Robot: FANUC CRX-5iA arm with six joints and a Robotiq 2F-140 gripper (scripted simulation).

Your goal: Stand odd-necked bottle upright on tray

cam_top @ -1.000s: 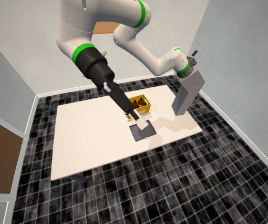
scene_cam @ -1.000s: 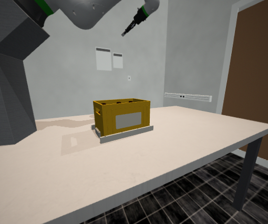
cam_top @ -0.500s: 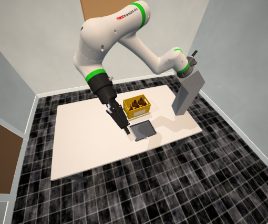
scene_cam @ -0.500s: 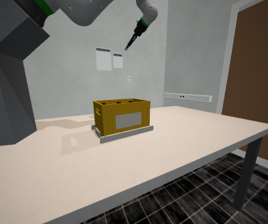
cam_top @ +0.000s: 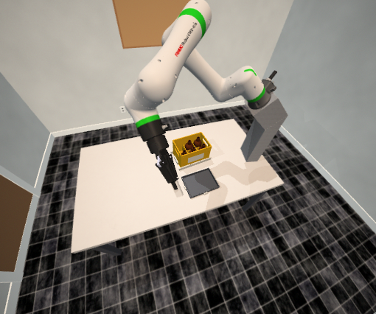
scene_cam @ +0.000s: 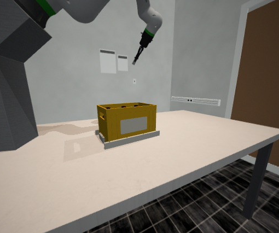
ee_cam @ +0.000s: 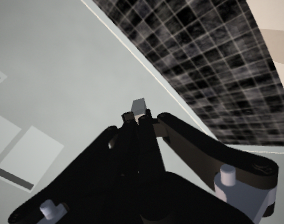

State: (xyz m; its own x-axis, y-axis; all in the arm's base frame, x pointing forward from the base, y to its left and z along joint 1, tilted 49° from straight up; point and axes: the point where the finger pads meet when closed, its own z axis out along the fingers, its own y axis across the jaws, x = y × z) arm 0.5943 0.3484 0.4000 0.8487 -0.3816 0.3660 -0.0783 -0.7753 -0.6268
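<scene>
The yellow crate [cam_top: 192, 148] stands near the middle of the table, with several brown bottles [cam_top: 193, 144] upright inside. In the exterior view the crate [scene_cam: 127, 121] shows only the dark bottle tops [scene_cam: 123, 106] at its rim. The neck widths are too small to compare. The dark grey tray [cam_top: 200, 183] lies flat and empty just in front of the crate. My gripper [cam_top: 175, 186] [scene_cam: 134, 63] is shut on a small light grey block. It hangs high in the air, well above the crate and tilted. The wrist view shows the closed fingertips [ee_cam: 138, 107] against wall, floor and a strip of the table.
The grey robot pedestal [cam_top: 264, 129] stands on the table's right end, close to the crate. A low grey ledge [scene_cam: 132, 139] runs along the crate's foot. The tray is hidden in the exterior view.
</scene>
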